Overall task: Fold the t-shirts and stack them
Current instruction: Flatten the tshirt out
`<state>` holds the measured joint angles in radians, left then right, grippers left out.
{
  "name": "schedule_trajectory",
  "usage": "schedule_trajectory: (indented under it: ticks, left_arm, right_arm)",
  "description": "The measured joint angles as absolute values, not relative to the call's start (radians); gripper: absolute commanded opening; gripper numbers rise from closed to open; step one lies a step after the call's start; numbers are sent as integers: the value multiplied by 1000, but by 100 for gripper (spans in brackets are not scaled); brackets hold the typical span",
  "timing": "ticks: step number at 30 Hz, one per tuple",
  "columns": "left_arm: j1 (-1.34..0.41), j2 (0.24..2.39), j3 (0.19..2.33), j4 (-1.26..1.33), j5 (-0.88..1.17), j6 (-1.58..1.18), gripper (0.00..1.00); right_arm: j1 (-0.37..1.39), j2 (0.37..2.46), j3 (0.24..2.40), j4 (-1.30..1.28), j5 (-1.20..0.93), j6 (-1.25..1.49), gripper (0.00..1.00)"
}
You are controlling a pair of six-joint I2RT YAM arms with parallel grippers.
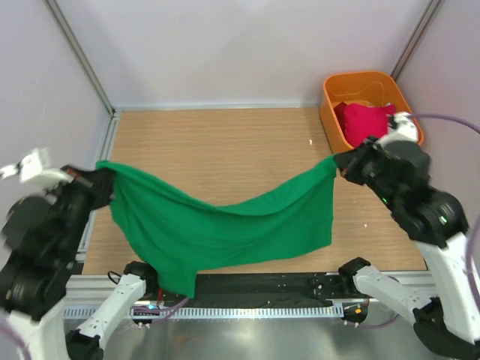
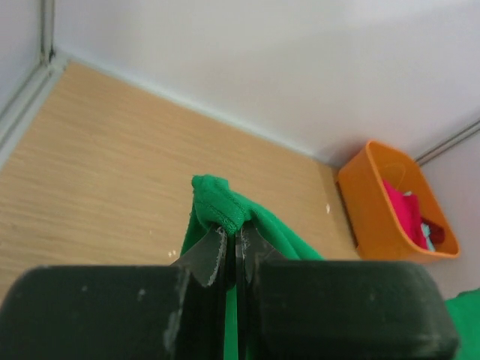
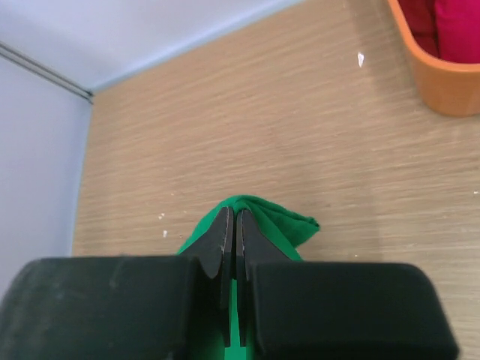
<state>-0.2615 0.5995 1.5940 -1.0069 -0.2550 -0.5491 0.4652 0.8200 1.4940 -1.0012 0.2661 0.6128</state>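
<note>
A bright green t-shirt [image 1: 225, 229] hangs stretched between both grippers above the wooden table, sagging in the middle and draping down over the near edge. My left gripper [image 1: 105, 176] is shut on its left corner, seen in the left wrist view [image 2: 233, 234] with the green cloth [image 2: 217, 202] bunched at the tips. My right gripper [image 1: 339, 161] is shut on its right corner, seen in the right wrist view [image 3: 232, 221] with the green cloth [image 3: 285, 225] around the fingers. A crimson red t-shirt [image 1: 366, 120] lies in the orange bin, with a bit of teal cloth [image 2: 429, 234] beside it.
The orange plastic bin [image 1: 337, 112] stands at the back right corner of the wooden table [image 1: 225, 142]. White walls and metal frame posts close in the back and sides. The arm bases and a metal rail [image 1: 247, 307] run along the near edge.
</note>
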Motion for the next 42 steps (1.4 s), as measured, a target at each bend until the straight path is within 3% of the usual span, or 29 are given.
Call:
schedule_trajectory:
  ticks: [6, 7, 8, 9, 11, 12, 13, 15, 20, 22, 25, 27, 30, 34, 38, 42]
  left_arm:
    - [-262, 976, 1523, -945, -292, -625, 0]
    - [-260, 1052, 1525, -934, -306, -624, 5]
    - [-254, 1145, 1535, -923, -320, -622, 19]
    - [-245, 1220, 1549, -918, -331, -615, 50]
    - [-225, 1389, 1605, -926, -358, -612, 60]
    - [-213, 1460, 1637, -929, -364, -612, 70]
    - [-200, 1533, 1671, -938, -371, -602, 73]
    - [-179, 1637, 1706, -944, -377, -595, 77]
    - [-166, 1557, 1480, -949, -358, -622, 74]
    - [-168, 1411, 1325, -964, -327, -657, 62]
    - [-169, 1193, 1176, -995, -273, -738, 52]
    - [-169, 1066, 1079, -1035, -241, -822, 45]
    - [-176, 970, 955, -1110, -223, -921, 48]
    - [-202, 995, 860, -1207, -220, -1018, 48]
    - [-254, 1006, 779, -1206, -208, -1111, 42]
    - [-273, 992, 654, -1184, -171, -1182, 42]
  right_arm:
    - [429, 1151, 1462, -836, 263, 625, 1]
    - [392, 1230, 1462, -799, 243, 629, 18]
    - [353, 1293, 1462, -774, 221, 636, 30]
    - [303, 1372, 1464, -752, 201, 643, 39]
    - [225, 1493, 1477, -742, 169, 637, 60]
    - [200, 1544, 1486, -743, 165, 633, 63]
    - [173, 1596, 1497, -753, 162, 617, 69]
    - [151, 1640, 1499, -778, 161, 588, 70]
    - [174, 1523, 1407, -789, 114, 542, 68]
    - [189, 1420, 1319, -793, 81, 531, 59]
    - [218, 1280, 1172, -791, 28, 526, 45]
    - [235, 1220, 1074, -788, -6, 527, 43]
    - [242, 1201, 977, -791, -40, 529, 40]
    - [243, 1202, 936, -786, -74, 530, 40]
    - [243, 1205, 936, -756, -97, 535, 40]
    - [243, 1207, 935, -738, -111, 545, 40]
